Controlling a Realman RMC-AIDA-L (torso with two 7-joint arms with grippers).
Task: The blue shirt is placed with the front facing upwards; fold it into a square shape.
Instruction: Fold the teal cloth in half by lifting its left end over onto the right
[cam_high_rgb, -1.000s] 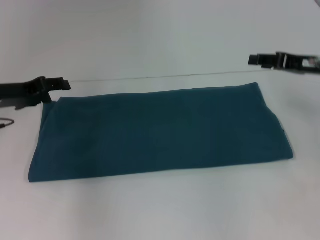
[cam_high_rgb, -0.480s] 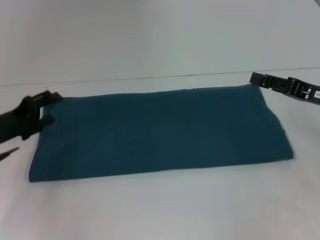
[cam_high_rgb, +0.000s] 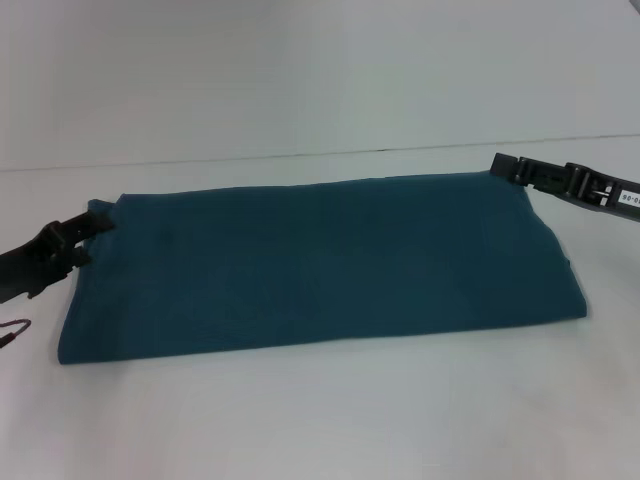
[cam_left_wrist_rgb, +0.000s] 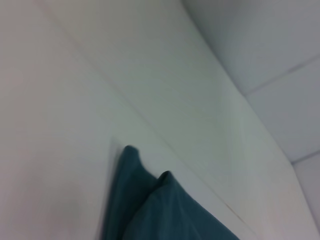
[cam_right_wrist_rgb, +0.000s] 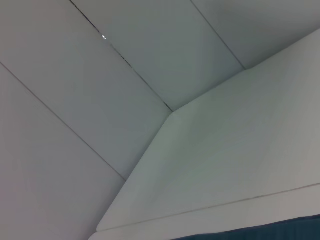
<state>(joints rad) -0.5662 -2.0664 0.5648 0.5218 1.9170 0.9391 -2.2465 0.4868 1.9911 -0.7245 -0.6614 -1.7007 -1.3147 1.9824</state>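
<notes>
Dark teal-blue cotton shirt (cam_high_rgb: 320, 262) lies folded into a long flat band on my white desk (cam_high_rgb: 330, 410), its long axis running left to right across my view, plain cloth facing up. My left gripper (cam_high_rgb: 85, 235) sits at its far left corner, my right gripper (cam_high_rgb: 505, 166) at its far right corner; the left's jaws stand open, but I cannot tell how the right's stand.
</notes>
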